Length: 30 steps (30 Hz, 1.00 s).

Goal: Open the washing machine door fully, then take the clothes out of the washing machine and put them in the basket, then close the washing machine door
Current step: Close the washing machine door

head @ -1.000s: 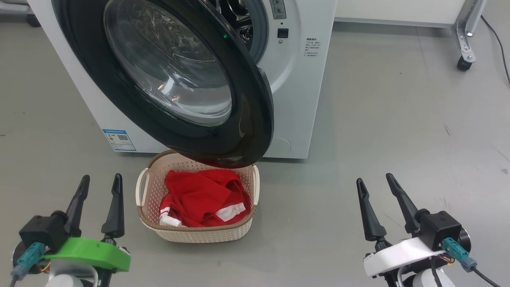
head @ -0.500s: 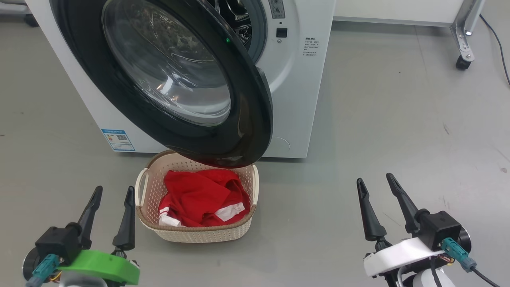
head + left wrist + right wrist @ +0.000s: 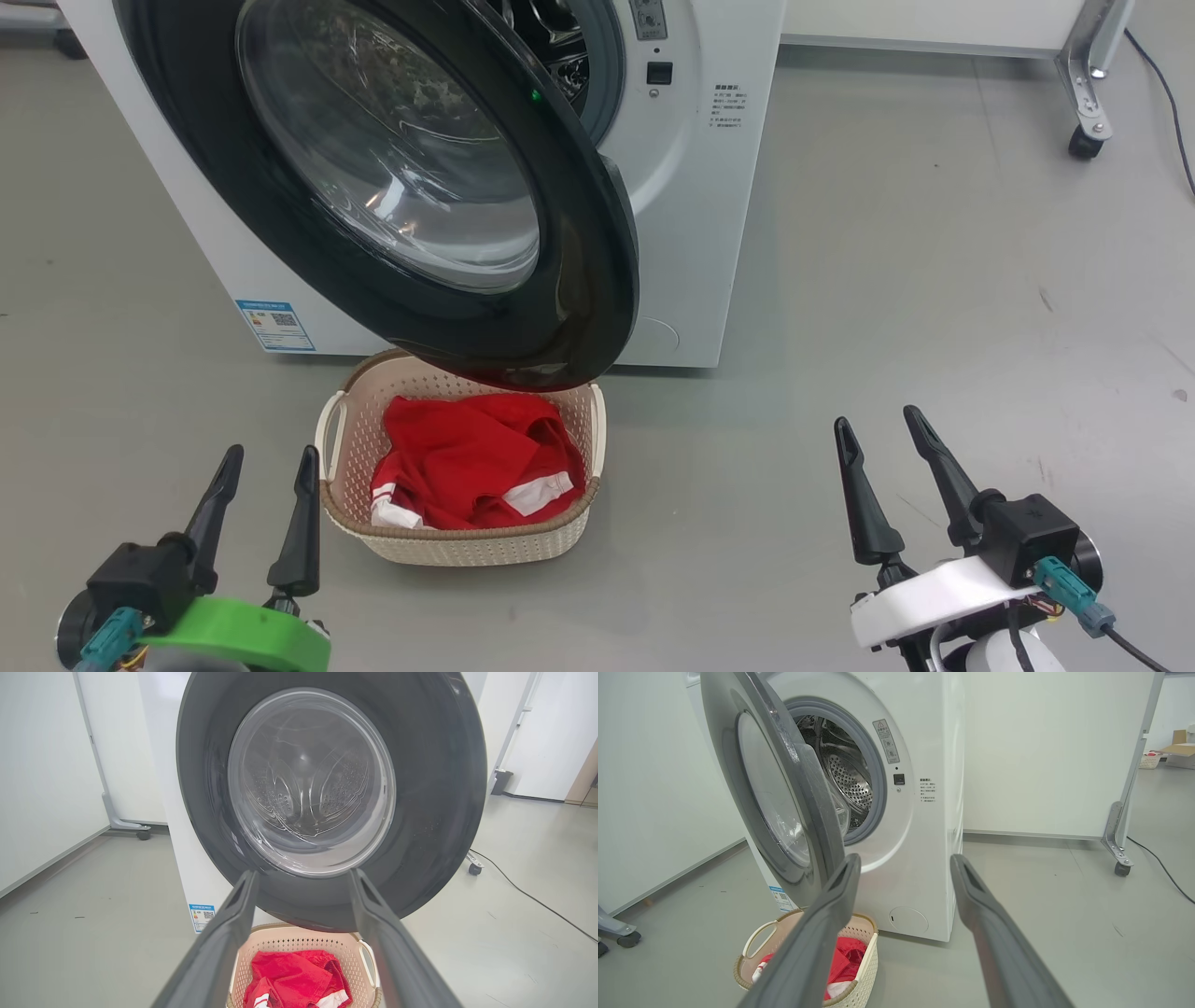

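The washing machine (image 3: 695, 215) (image 3: 924, 826) stands ahead with its black washing machine door (image 3: 373, 187) (image 3: 434, 788) (image 3: 812, 807) swung partly open over the basket. The cream basket (image 3: 457, 546) (image 3: 299, 945) (image 3: 861, 970) sits on the floor under the door's lower edge. The red clothes (image 3: 467, 462) (image 3: 289, 980) (image 3: 843, 959) lie inside it. My left gripper (image 3: 268, 459) (image 3: 301, 877) is open just left of the basket, holding nothing. Over at the lower right, my right gripper (image 3: 877, 420) (image 3: 903, 861) is open and empty. The steel drum (image 3: 840, 774) shows behind the door.
A wheeled white panel (image 3: 1088, 140) (image 3: 1120, 868) stands to the right of the machine, with a black cable (image 3: 1167, 103) on the floor. Another panel on castors (image 3: 142, 834) stands to the left. Open grey floor lies to the right of the basket.
My left gripper has moved right, closer to the basket's left side, and slightly down in the head view. The right gripper has stayed put. The head camera shifted a little.
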### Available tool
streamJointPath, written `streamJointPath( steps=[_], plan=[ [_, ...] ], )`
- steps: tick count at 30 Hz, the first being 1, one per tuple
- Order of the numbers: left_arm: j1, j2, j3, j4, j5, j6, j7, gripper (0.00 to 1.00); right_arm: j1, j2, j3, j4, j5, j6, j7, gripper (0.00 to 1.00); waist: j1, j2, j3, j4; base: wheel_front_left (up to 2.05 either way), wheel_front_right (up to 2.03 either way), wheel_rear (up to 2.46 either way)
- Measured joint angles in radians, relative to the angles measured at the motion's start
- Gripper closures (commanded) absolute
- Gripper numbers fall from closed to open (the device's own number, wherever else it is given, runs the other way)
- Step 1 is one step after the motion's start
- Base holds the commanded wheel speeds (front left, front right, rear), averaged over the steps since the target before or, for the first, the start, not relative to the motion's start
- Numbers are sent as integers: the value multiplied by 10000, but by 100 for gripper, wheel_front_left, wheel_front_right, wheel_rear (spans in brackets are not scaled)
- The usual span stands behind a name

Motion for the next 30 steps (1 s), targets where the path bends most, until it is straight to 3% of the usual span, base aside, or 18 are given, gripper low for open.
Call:
streamJointPath(
  steps=[30],
  plan=[
    [103,-316,184,102,541,-228,0,0,-5,23,2,-2,0,27,0,0,0,0,128,-86,0,0,0]
  ],
)
